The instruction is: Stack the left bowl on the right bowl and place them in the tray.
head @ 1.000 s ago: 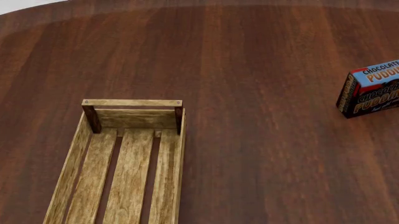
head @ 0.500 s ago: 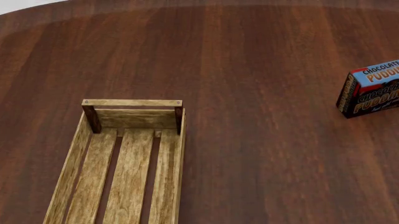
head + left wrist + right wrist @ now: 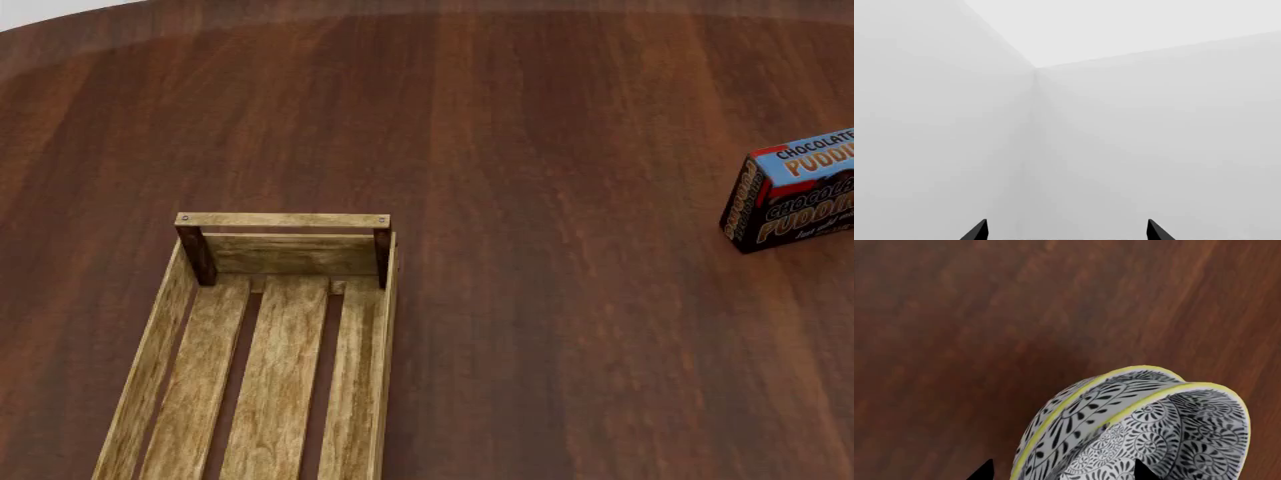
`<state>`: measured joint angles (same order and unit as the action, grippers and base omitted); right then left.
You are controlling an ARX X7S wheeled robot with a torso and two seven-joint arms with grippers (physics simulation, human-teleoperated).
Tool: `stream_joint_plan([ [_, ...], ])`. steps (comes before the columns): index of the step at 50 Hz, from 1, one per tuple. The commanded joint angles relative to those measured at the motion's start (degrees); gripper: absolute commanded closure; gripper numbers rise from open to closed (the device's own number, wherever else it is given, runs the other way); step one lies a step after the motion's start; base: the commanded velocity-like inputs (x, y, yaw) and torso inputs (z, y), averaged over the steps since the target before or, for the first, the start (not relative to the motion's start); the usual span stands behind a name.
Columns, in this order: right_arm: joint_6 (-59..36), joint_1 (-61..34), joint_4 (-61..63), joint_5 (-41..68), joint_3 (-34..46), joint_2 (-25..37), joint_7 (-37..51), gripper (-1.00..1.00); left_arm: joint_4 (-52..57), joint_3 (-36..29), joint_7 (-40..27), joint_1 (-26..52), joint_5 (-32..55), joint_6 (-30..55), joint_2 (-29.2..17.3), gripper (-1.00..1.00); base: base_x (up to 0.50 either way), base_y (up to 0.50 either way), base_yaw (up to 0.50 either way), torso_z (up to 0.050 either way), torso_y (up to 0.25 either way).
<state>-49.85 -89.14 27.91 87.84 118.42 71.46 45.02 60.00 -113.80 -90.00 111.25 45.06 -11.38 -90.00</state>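
Above the table (image 3: 954, 315), my right claw (image 3: 1057, 470) carries the nested bowls (image 3: 1134, 425); its grip looks closed, tips barely visible. My left claw (image 3: 1066, 231) gapes empty. Next: reach the tray (image 3: 134, 380).

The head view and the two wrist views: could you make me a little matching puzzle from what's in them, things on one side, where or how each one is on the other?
Things:
1. tray
2. chocolate pudding box
3. stacked bowls
4. left tool

Descriptions:
A. nested one inside the other, black-and-white pattern with yellow rims
B. nothing inside it, near the head view's lower left
C. at the head view's right edge, on the table
D. pointed at a plain pale wall corner, tips apart

Pairs: 1-B, 2-C, 3-A, 4-D
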Motion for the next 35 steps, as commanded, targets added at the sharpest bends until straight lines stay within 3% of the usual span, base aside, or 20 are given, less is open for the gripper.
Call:
stream_joint_plan([
  [1, 3.2, 4.1, -3.1, -0.2, 1.0, -2.1, -0.9, -1.0, 0.0, 0.2, 0.0, -0.6, 0.0, -0.1, 0.0, -1.0, 0.0, 0.0, 0.0, 0.0, 0.0],
  [35, 7.7, 11.3, -9.4, 0.4, 2.4, -5.5, -2.1, -1.0, 0.0, 1.5, 0.0, -1.7, 0.3, 0.1, 0.0, -1.0, 0.0, 0.0, 0.0, 0.0, 0.0],
])
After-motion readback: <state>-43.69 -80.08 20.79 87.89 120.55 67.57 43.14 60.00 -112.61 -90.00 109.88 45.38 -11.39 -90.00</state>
